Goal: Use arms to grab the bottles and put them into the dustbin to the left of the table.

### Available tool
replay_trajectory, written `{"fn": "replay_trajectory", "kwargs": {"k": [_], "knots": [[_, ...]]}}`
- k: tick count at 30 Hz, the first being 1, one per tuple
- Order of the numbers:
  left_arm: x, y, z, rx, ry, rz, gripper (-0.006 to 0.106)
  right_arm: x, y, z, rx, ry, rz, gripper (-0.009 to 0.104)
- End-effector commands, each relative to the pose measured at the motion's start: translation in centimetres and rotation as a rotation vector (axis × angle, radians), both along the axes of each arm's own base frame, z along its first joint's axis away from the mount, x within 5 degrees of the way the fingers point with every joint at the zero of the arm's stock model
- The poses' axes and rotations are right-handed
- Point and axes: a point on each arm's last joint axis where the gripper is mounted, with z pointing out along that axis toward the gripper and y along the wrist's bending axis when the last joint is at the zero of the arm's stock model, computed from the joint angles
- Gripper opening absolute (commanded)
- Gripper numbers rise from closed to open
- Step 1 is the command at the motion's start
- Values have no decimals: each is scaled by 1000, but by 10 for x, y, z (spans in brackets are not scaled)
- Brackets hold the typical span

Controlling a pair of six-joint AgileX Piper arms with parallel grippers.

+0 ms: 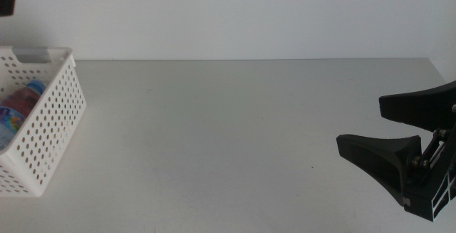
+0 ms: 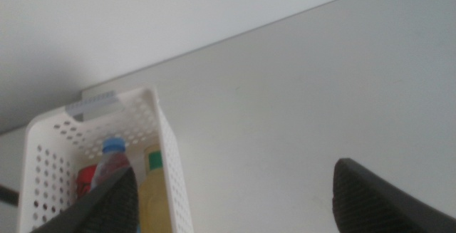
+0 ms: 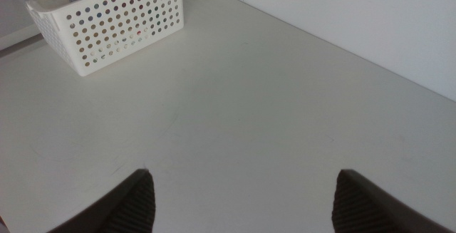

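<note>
The bin (image 1: 50, 130) sits at the table's (image 1: 235, 140) far left edge, a white perforated basket with its handle slot toward the back wall. All 3 drinks lie inside it. In the middle view only the water bottle (image 1: 18, 108) shows, blue cap pointing toward the back, label facing up. The left wrist view looks down into the bin (image 2: 167, 154) and shows the water bottle (image 2: 110, 162) between the red can (image 2: 85, 179) and the yellow tea bottle (image 2: 153, 194), the tea lying against the wall nearest the table's middle; the can is partly hidden by a jaw.

The left gripper (image 2: 235, 204) hangs high above the bin's edge, its 2 jaws spread wide with nothing between them; in the middle view only a dark piece of that arm (image 1: 6, 1) shows in the top left corner. The right gripper (image 1: 381, 130) is fairly high over the table's right side, well apart from the bin, jaws parted and empty. From its wrist camera the gripper (image 3: 242, 201) faces across bare tabletop toward the bin (image 3: 114, 23), where coloured labels show through the holes
</note>
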Motion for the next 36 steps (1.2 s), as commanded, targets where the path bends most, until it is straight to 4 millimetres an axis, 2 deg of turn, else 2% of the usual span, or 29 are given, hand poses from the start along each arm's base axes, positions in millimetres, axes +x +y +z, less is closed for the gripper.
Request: {"fn": "replay_trajectory", "kwargs": {"k": [1,4,10,21,25,29,33,36], "knots": [[-17,-8,0,-3,-182,-16,94,2,-1,18,59,-90,-12,64],[-31,-13,-18,-6,-250,-26,94,2,-1,18,59,-90,-12,64],[-51,-8,-32,-56,-263,56,94,2,-1,18,59,-90,-12,64],[-51,-8,-35,-69,-264,63,94,2,-1,18,59,-90,-12,64],[-46,-9,-44,-66,-244,63,94,3,-2,12,65,-112,-25,64],[-57,-7,-61,-87,-328,61,94,8,-17,0,97,-167,-126,64],[-70,-6,-87,-107,-444,60,94,6,-45,-24,40,-167,-280,64],[-82,-4,-110,-125,-535,59,94,-3,-68,-47,9,-161,-417,64]]}}
